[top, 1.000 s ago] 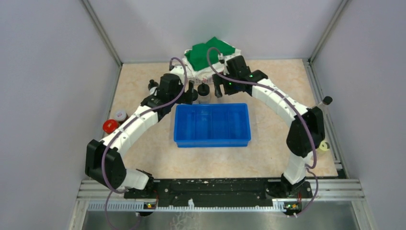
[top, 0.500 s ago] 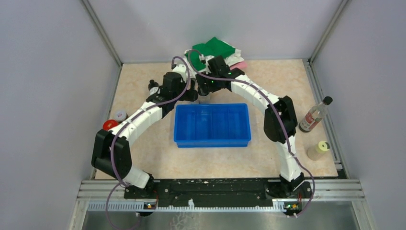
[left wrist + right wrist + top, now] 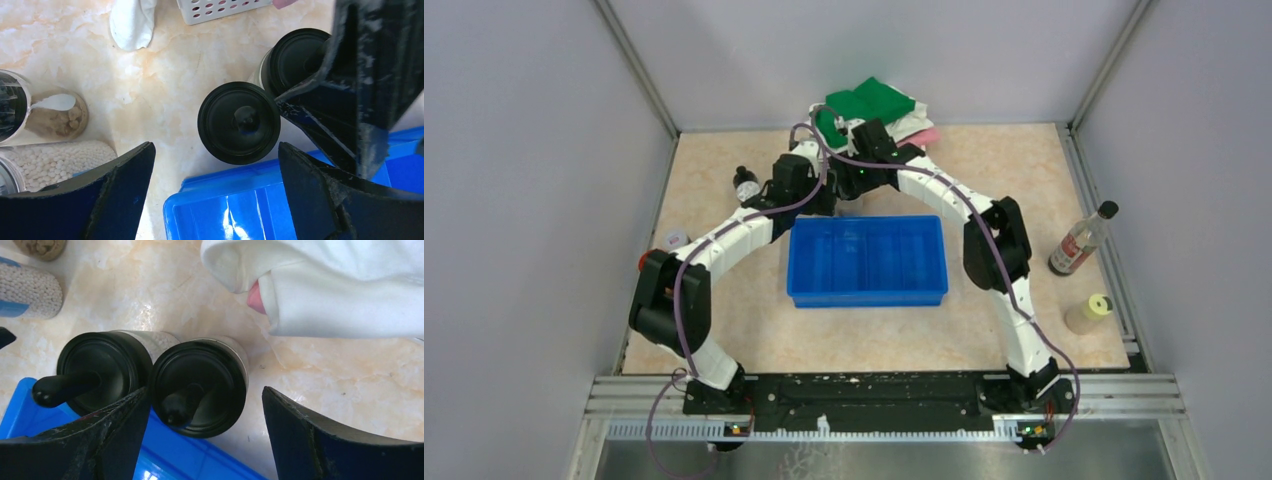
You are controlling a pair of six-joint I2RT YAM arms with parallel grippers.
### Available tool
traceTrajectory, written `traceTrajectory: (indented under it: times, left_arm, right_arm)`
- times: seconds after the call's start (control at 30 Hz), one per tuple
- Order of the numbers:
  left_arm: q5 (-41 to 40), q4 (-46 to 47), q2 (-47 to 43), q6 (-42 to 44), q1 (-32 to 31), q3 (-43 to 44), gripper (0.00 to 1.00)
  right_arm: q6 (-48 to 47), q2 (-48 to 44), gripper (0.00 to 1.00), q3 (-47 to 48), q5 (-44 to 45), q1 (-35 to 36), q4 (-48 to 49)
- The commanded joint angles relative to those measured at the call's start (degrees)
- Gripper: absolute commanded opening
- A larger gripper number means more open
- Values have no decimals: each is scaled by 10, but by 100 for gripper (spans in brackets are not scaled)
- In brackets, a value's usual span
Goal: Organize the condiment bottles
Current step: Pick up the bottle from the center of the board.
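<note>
Two black-capped condiment bottles stand side by side just behind the blue tray (image 3: 868, 262). In the left wrist view they are the nearer one (image 3: 239, 122) and the farther one (image 3: 295, 55). My left gripper (image 3: 215, 190) is open above the tray's back left corner, the nearer bottle just ahead of its jaws. My right gripper (image 3: 205, 435) is open and straddles one black-capped bottle (image 3: 197, 387); its left finger (image 3: 115, 435) sits between that bottle and its neighbour (image 3: 97, 372). In the top view both grippers, left (image 3: 822, 196) and right (image 3: 856, 184), hide these bottles.
A dark bottle (image 3: 746, 184) and a silver-capped jar (image 3: 672, 238) stand at the left. Jars of white beads (image 3: 50, 160) and brown bits (image 3: 55, 116) sit near my left finger. A tall labelled bottle (image 3: 1079, 240) and a cream-capped jar (image 3: 1089, 313) stand at the right. The cloth basket (image 3: 874, 105) is behind.
My right arm has swung left from the back right to over the black-capped bottles. My left gripper has shifted right toward the same bottles.
</note>
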Motion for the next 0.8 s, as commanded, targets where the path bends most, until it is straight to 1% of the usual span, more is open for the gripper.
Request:
traceTrajectory:
  times: [0.0, 0.17, 0.23, 0.33, 0.57, 0.67, 0.7, 0.73, 0.77]
  left_arm:
    - [-3, 26, -8, -5, 0, -2, 99]
    - [-6, 20, -12, -4, 0, 0, 99]
    - [-6, 17, -16, -5, 0, -2, 99]
    - [-7, 16, -23, -6, 0, -4, 99]
    - [-7, 7, -35, -6, 1, -10, 99]
    - [-8, 8, -40, -6, 1, -15, 99]
    - [-8, 8, -41, -6, 1, -16, 99]
    - [-9, 8, -42, -6, 0, -17, 99]
    - [-9, 7, -43, -6, 0, -18, 99]
  right_arm:
    - [-5, 24, 80, 26, -10, 5, 20]
    - [0, 38, 80, 25, -14, 5, 27]
    - [2, 43, 77, 24, -12, 5, 31]
    - [2, 47, 75, 23, -6, 5, 37]
    - [0, 48, 78, 16, 10, 5, 71]
    - [-2, 54, 75, 20, 11, 5, 81]
    - [-2, 58, 70, 25, 10, 5, 80]
    - [-1, 63, 56, 31, 9, 6, 76]
    - [-1, 67, 38, 37, 10, 5, 72]
